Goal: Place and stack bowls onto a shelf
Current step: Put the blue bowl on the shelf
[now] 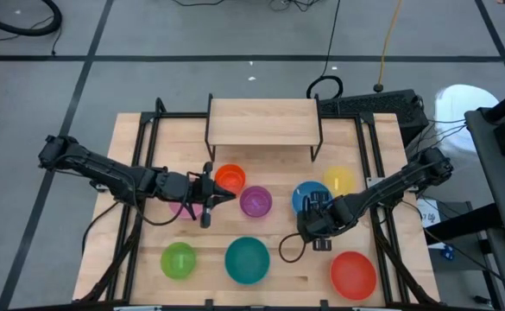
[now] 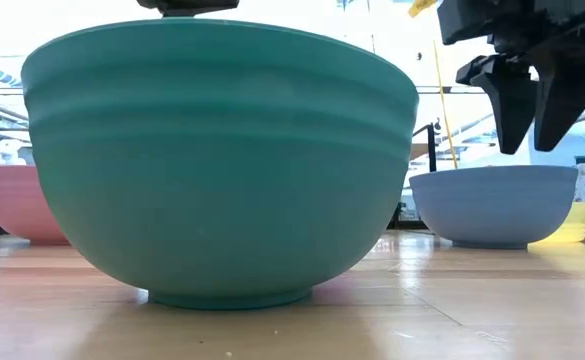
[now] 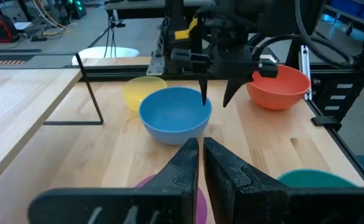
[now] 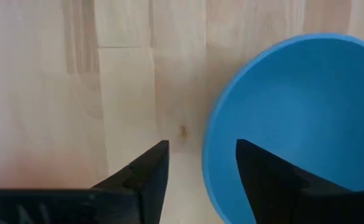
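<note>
The shelf [image 1: 261, 121] stands at the table's far edge with nothing on its board. Eight bowls sit upright on the tabletop: orange [image 1: 230, 177], purple [image 1: 255, 202], pink [image 1: 181, 207], blue [image 1: 304, 195], yellow [image 1: 339, 180], green [image 1: 179, 260], teal [image 1: 247, 259] and red [image 1: 353, 274]. My right gripper [image 4: 200, 152] is open and points down over the blue bowl's near-left rim [image 4: 211, 155], one finger outside and one over the hollow. In the low view its fingertips [image 2: 517, 148] hang just above that rim. My left gripper [image 3: 201, 144] is shut, level, between the pink and purple bowls.
The teal bowl [image 2: 222, 170] fills the low view's front, with the pink bowl [image 2: 17, 205] and the blue bowl [image 2: 497, 205] behind it. Black frame rails [image 1: 144, 164] run along the table's left and right sides. Bare wood lies between the bowls and the shelf's wire legs [image 3: 88, 87].
</note>
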